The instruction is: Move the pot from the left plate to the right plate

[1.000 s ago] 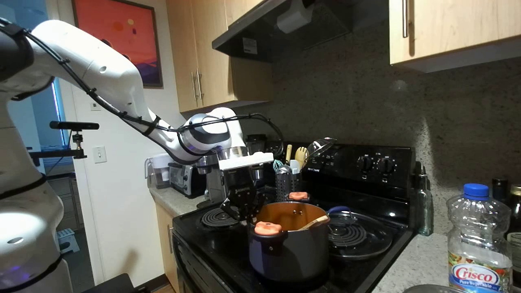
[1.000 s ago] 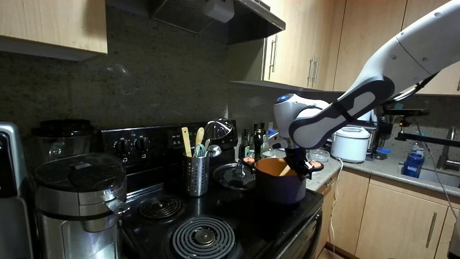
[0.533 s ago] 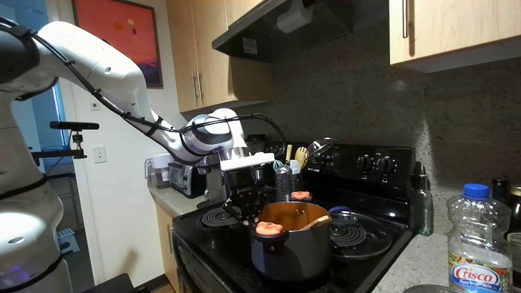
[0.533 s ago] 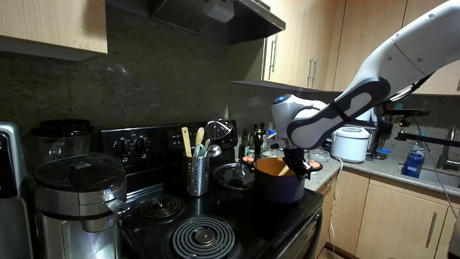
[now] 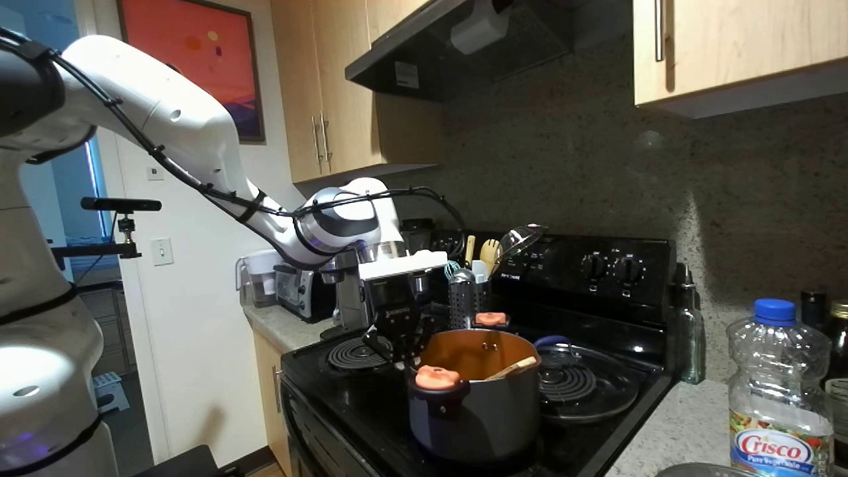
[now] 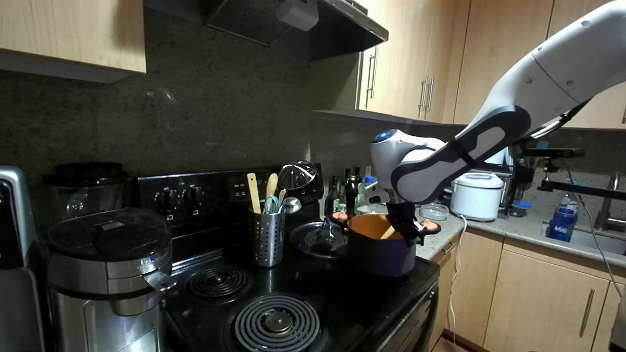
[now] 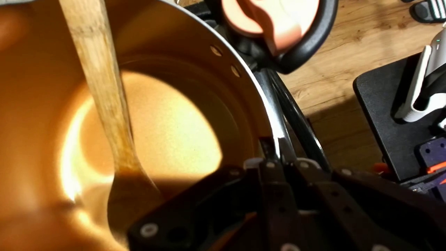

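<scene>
Gripped at one spot on its rim (image 7: pixel 273 120), the pot (image 5: pixel 474 414) risked tilting or slipping if lifted, its weight all to one side. It was near the front right corner of the stove (image 5: pixel 371 397); whether its base touched down was hard to see. The jaws were nearly together, only the rim between them.

In your wrist view the left edge cuts off the pot (image 7: pixel 174 118), the top edge the wooden utensil (image 7: pixel 104 87), and your gripper (image 7: pixel 277 150) covers part of the pot, while the stovetop (image 5: pixel 371 397) beneath is hidden in both exterior views.
</scene>
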You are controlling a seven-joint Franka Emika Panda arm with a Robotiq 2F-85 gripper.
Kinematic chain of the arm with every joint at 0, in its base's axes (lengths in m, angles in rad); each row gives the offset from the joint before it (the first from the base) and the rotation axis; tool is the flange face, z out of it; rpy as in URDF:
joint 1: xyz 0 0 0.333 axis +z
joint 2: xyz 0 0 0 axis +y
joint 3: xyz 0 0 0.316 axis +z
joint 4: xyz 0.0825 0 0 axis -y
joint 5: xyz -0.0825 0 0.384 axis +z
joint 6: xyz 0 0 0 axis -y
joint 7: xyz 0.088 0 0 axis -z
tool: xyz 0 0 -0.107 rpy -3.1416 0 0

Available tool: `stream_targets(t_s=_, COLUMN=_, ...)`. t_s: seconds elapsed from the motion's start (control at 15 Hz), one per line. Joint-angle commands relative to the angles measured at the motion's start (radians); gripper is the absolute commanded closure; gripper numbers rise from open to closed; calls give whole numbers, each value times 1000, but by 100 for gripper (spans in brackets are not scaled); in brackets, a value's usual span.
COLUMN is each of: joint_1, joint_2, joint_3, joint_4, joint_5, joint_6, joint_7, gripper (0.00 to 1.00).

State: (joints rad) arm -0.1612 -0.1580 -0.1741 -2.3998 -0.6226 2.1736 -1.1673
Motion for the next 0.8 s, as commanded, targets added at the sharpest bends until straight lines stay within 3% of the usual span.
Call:
stream_targets(t_s=0.0, joint_1=4, joint_2=-9, joint_3=1, joint_4=1, joint_5=-2, joint_6=2, joint_7=30, gripper=96)
stream_targets(t_s=0.73, joint_1=6, joint_2=-12, joint_3=1, joint_4=-17, joint_5=3, joint_6=7, joint_7=22, gripper=96)
